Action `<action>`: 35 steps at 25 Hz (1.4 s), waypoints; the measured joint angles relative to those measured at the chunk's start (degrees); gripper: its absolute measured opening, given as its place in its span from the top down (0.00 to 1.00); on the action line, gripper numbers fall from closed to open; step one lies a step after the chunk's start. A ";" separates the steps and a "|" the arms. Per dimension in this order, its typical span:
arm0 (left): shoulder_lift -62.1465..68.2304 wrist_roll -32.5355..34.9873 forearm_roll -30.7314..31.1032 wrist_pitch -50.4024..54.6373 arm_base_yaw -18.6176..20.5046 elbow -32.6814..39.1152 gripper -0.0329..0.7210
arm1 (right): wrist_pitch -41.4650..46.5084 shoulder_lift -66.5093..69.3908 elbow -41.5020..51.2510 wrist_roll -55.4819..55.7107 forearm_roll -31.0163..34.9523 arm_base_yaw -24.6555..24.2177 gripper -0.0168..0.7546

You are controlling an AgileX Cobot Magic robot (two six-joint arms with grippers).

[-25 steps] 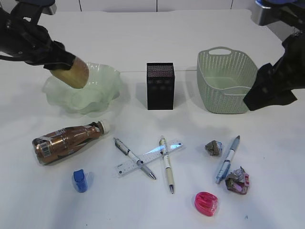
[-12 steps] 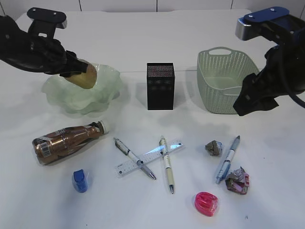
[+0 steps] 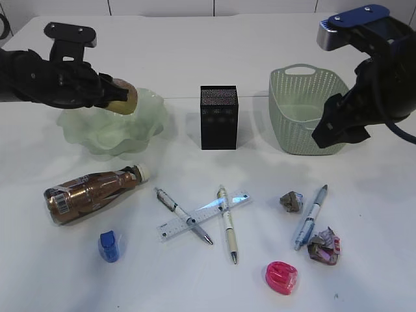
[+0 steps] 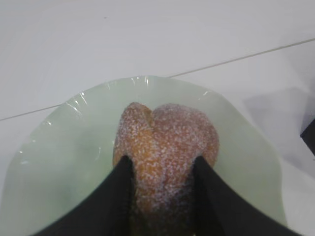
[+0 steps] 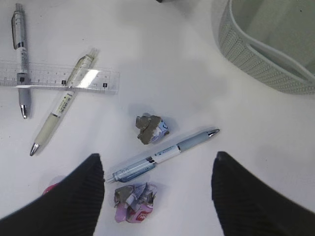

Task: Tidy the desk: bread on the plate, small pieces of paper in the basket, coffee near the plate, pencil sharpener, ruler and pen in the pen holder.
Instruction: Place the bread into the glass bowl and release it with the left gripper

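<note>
My left gripper (image 3: 109,96) (image 4: 163,160) is shut on the flour-dusted bread (image 3: 125,97) (image 4: 165,140), holding it just above the pale green plate (image 3: 127,135) (image 4: 59,162). My right gripper (image 3: 338,133) (image 5: 157,156) hangs open in front of the basket (image 3: 305,117) (image 5: 261,59), above a blue-grey pen (image 3: 310,218) (image 5: 162,153) and two crumpled papers (image 5: 151,128) (image 5: 134,201). The coffee (image 3: 91,193) lies on its side. Two more pens (image 3: 184,216) (image 3: 227,224) cross the ruler (image 3: 240,197). The pen holder (image 3: 219,117) stands mid-desk.
A blue pencil sharpener (image 3: 109,246) lies near the front left of the desk (image 3: 195,52) and a pink one (image 3: 281,277) near the front right. The two papers (image 3: 292,201) (image 3: 325,246) flank the blue-grey pen.
The left gripper has carried the bread down and to the right over the plate, turning it more level. The right arm has shifted left and lower in front of the basket.
</note>
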 joint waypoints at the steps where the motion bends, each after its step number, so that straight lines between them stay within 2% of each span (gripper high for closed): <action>1: 0.58 0.00 -0.30 -0.53 0.00 0.00 0.64 | 0.00 0.00 0.00 0.00 0.00 0.00 0.29; 15: 6.24 0.00 -2.06 -6.96 0.00 0.00 0.60 | -1.70 0.00 0.00 0.11 -0.42 0.00 0.29; 19: 7.19 0.00 -2.14 -7.34 0.00 -0.01 0.51 | -2.27 0.00 0.00 0.11 -0.42 0.00 0.29; 25: 8.10 0.00 -2.14 -6.43 0.00 -0.12 0.26 | -2.40 0.00 0.00 0.11 -0.42 0.00 0.29; 27: 8.15 0.00 -2.19 -5.58 0.00 -0.12 0.20 | -2.40 0.00 0.00 0.11 -0.42 0.00 0.29; 35: 6.53 0.00 -2.27 -3.23 0.00 -0.12 0.17 | -2.40 0.21 0.00 0.11 -0.42 0.00 0.29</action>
